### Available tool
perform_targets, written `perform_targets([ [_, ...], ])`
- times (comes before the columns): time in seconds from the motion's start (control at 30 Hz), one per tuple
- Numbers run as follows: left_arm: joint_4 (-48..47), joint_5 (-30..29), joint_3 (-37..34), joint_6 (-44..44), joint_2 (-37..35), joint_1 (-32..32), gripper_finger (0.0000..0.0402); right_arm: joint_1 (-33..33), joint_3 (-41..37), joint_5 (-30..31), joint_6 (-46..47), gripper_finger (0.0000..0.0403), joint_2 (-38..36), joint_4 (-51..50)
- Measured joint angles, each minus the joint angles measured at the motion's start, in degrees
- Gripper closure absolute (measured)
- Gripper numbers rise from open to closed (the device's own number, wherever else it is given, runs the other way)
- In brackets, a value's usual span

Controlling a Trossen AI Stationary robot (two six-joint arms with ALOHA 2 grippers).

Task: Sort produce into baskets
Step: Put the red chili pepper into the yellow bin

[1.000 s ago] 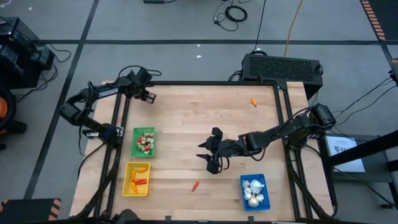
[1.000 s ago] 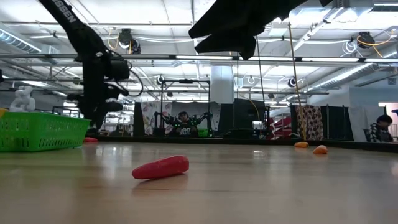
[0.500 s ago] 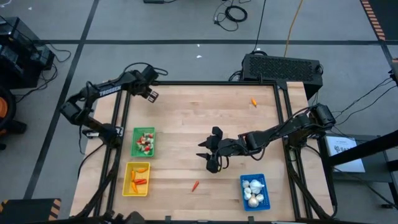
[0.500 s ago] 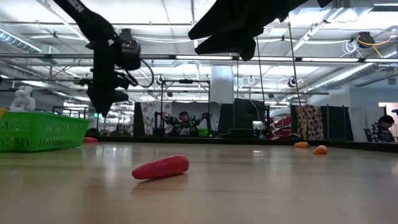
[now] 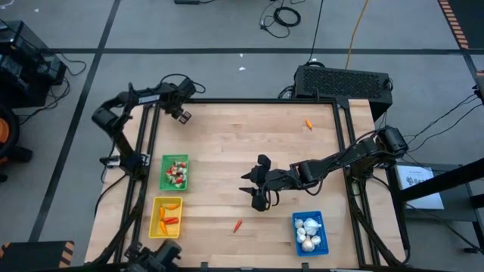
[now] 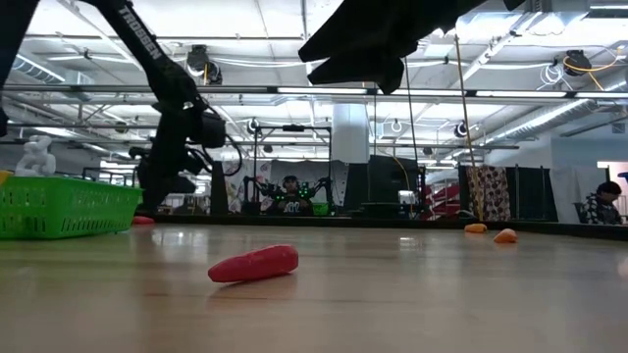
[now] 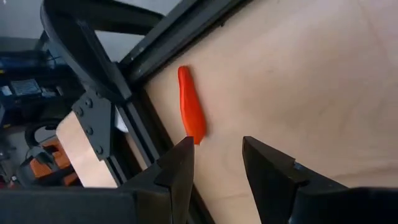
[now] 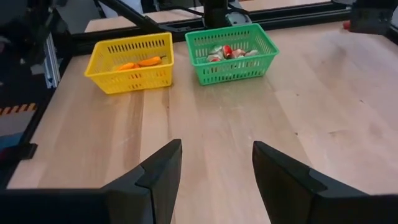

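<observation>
The tabletop [image 5: 227, 162] is a pale wooden board framed by dark rails, and its broad middle stands bare. Three baskets sit near its edges. The green basket [image 5: 175, 172] lies at the left edge with small red and pale pieces in it. The yellow basket [image 5: 167, 216] is just nearer than it, holding orange and red pieces. The blue basket [image 5: 308, 231] sits at the near right, holding white garlic-like bulbs.

The left pincer [image 5: 180, 115] hangs over the far left corner, close to the rail. Its fingers stand apart and hold nothing. In the left wrist view a red carrot-like piece [image 7: 191, 112] lies on the wood just beside the rail, ahead of the left finger's tip and not touched by them.

The right pincer [image 5: 257, 190] hovers over the middle of the tabletop, well clear of every basket, with its fingers apart and empty. A small red piece [image 5: 237, 225] lies loose on the wood nearer than it and slightly to its left, apart from it. An orange piece [image 5: 308, 125] lies alone near the far right edge.
</observation>
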Motion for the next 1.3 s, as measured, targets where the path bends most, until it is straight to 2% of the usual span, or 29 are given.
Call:
perform_targets([
  [0.3, 0.0, 0.0, 2.4, 3.5, 1.1, 3.8, 0.0256, -0.2, 0.0, 0.0, -0.7, 0.0216, 2.3, -0.1],
  [0.53, 2.1, 4.3, 2.4, 5.6, 6.4, 5.8, 0.0256, -0.4, 0.0, -0.1, -0.7, 0.0216, 3.4, 0.0],
  [1.0, 3.0, 1.2, 5.2, 4.6, 7.8, 7.4, 0.0256, -0.4, 0.0, -0.1, -0.7, 0.0216, 3.4, -0.2],
  [1.23, 1.7, 10.7, 5.9, 5.5, 7.8, 11.8, 0.0256, -0.4, 0.0, -0.1, -0.6, 0.0216, 3.4, -0.5],
  [1.3, 1.8, 11.7, 6.2, 5.5, 7.8, 11.8, 0.0256, -0.4, 0.0, -0.1, -0.7, 0.0216, 3.4, -0.6],
])
